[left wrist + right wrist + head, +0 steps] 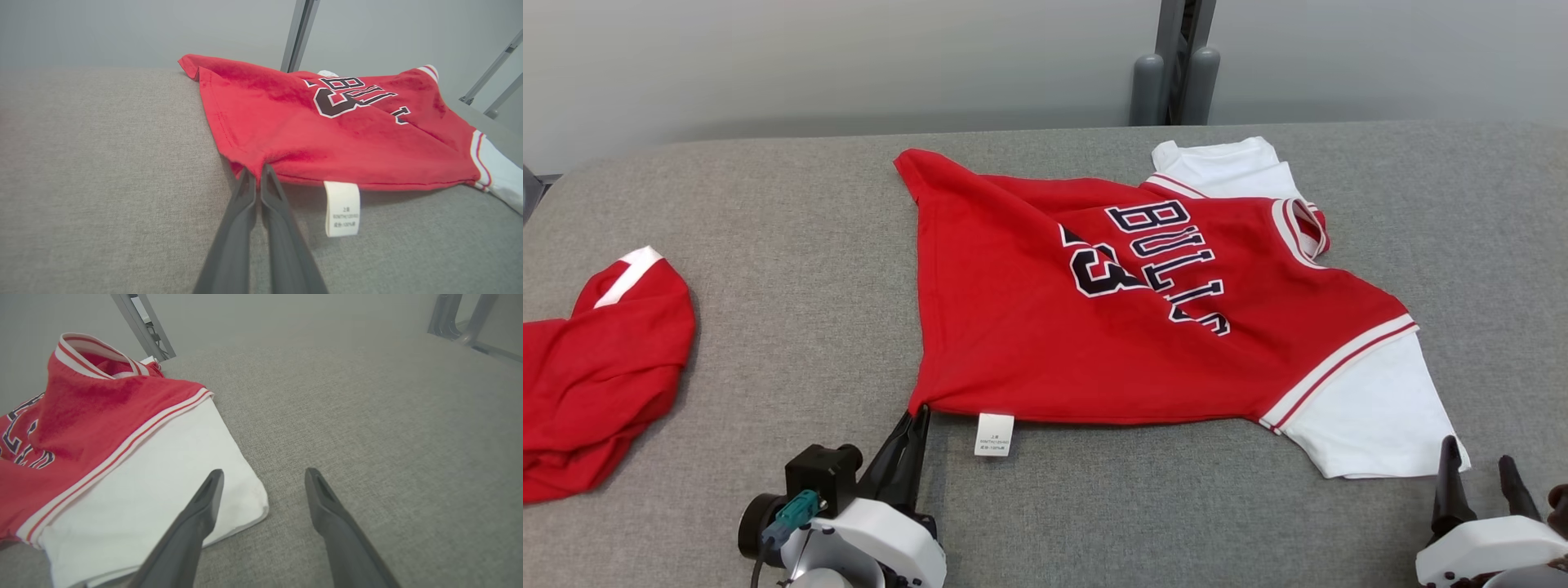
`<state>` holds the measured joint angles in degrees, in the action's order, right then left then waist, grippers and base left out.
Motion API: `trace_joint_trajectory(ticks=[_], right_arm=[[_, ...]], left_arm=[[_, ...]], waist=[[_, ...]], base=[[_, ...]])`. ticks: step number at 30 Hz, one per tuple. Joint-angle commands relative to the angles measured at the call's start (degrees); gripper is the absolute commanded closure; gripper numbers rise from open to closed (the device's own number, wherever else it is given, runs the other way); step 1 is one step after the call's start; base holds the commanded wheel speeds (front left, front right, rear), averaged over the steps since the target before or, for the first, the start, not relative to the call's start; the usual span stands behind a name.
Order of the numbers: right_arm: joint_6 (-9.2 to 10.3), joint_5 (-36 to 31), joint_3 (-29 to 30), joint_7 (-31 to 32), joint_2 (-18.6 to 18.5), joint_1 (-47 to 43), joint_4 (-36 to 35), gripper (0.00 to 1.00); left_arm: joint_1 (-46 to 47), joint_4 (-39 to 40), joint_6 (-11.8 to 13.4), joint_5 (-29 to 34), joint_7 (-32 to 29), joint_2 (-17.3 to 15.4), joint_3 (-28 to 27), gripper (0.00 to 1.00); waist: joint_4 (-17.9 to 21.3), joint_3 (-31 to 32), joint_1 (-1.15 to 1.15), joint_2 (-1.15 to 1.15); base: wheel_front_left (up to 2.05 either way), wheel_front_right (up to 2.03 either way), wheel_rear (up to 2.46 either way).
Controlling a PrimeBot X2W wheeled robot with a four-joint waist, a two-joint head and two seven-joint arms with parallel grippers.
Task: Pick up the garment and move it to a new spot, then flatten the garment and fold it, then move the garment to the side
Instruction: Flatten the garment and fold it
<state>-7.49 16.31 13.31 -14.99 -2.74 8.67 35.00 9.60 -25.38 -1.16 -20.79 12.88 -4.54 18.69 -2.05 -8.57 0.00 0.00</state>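
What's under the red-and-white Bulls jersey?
The red-and-white Bulls jersey lies on the grey fabric-covered table; its white label pokes out below the hem. Anything beneath its middle is hidden.

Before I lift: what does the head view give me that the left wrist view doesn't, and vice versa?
Head view: a second red garment at the left of the table, and the right gripper, fingers open, by the near white sleeve. Left wrist view: close up, the left gripper, fingers shut on the jersey at its hem corner. Both: the jersey, its white label, the left gripper, the grey table.
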Motion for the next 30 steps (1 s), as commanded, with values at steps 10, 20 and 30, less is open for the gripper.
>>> trace_joint_trajectory(ticks=[10, 20, 30], right_arm=[[-0.01, 4.36, -1.47, -0.18, -0.33, 3.2, 6.35, 0.0], [-0.01, 8.85, -4.33, -0.07, -0.29, 5.06, 7.04, 1.0], [-0.01, 8.06, -7.13, -0.07, -0.96, 5.36, -5.54, 1.0]], left_arm=[[0.25, -0.38, -0.1, -0.9, -0.58, -0.45, 0.51, 1.0], [0.47, -0.48, -0.13, -1.6, -1.11, -0.74, 0.95, 1.0], [0.76, 1.63, -0.62, -2.48, -2.19, -1.83, 0.93, 1.0]], waist=[[-0.25, -0.06, 0.0, 0.0], [-0.44, -0.03, 0.0, 0.0], [-0.04, 1.9, 0.0, 0.0]], base=[[0.0, 0.0, 0.0], [0.0, 0.0, 0.0], [0.0, 0.0, 0.0]])
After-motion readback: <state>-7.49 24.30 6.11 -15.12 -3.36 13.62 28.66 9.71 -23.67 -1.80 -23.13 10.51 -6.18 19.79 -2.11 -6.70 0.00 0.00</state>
